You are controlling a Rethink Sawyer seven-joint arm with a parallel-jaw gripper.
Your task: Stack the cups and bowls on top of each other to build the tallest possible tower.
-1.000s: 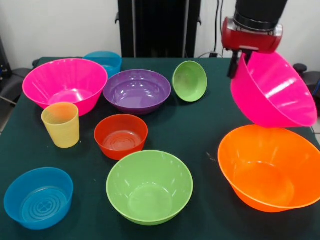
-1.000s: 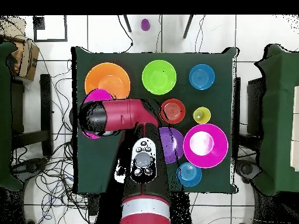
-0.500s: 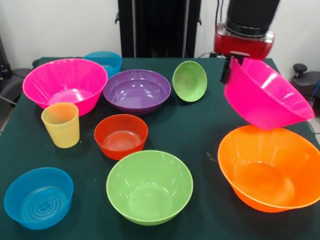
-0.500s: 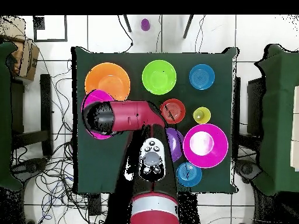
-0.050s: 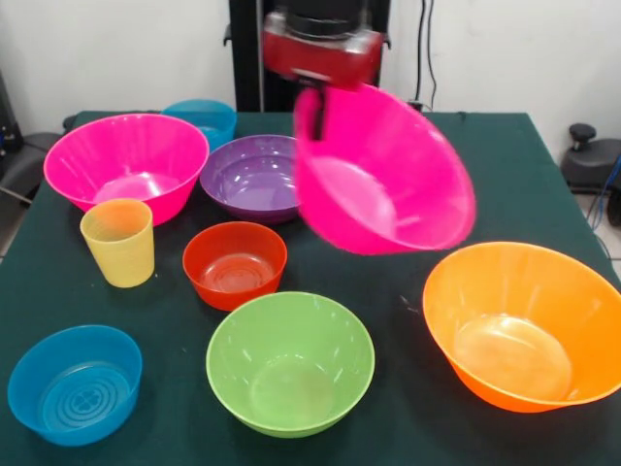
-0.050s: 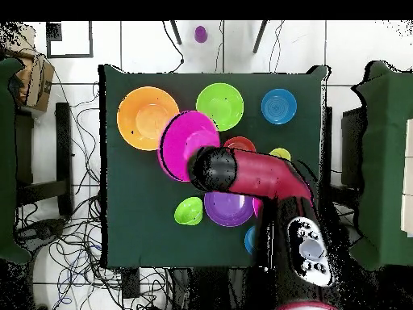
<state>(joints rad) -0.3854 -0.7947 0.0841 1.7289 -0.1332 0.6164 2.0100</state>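
Observation:
My gripper [image 5: 312,109] is shut on the rim of a big pink bowl [image 5: 383,180], which hangs tilted above the middle of the table, its opening facing the front view. From overhead this bowl [image 6: 185,141] lies between the orange bowl [image 6: 148,118] and the red-orange bowl [image 6: 239,145]. The yellow cup [image 5: 118,243] stands at the left, beside the second big pink bowl [image 5: 126,160]. Purple [image 5: 247,177], red-orange [image 5: 235,264], lime green [image 5: 289,361], orange [image 5: 524,325] and two blue bowls [image 5: 76,383] [image 5: 204,116] sit singly. No tower is in view.
A small lime green bowl [image 6: 189,211] lies next to the purple bowl [image 6: 228,208] in the overhead view; the held bowl hides it in the front view. The arm [image 6: 258,173] covers the second pink bowl from overhead. Chairs stand at both table sides.
The arm has swung the held pink bowl from above the orange bowl towards the table's middle, turning its opening towards the front view. It now hides the small green bowl there.

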